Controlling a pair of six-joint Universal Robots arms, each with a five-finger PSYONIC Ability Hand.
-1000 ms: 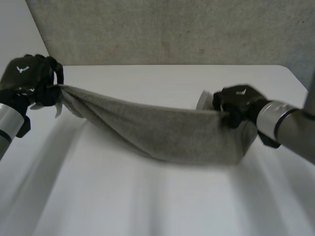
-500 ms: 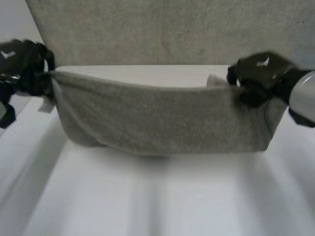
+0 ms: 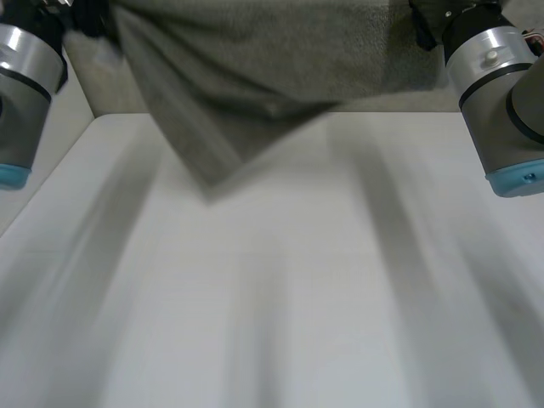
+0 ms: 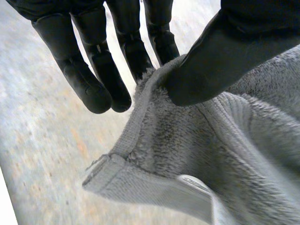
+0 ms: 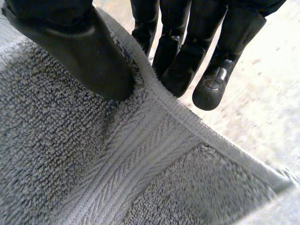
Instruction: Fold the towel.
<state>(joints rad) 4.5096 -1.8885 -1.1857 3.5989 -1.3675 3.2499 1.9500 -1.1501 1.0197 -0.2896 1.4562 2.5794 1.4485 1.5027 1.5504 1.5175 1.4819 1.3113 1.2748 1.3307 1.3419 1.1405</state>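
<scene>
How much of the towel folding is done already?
Done: the grey fluffy towel is up off the white table, hanging between both hands. In hand: the left hand pinches its edge near a corner, and the right hand pinches the edge at the other end. Left: no neat fold shows yet, so laying it down and folding it probably comes next.

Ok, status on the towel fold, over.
Left hand pinches towel near a corner, right hand pinches its edge. Towel held high, sagging over white table. Nothing in the way.
</scene>
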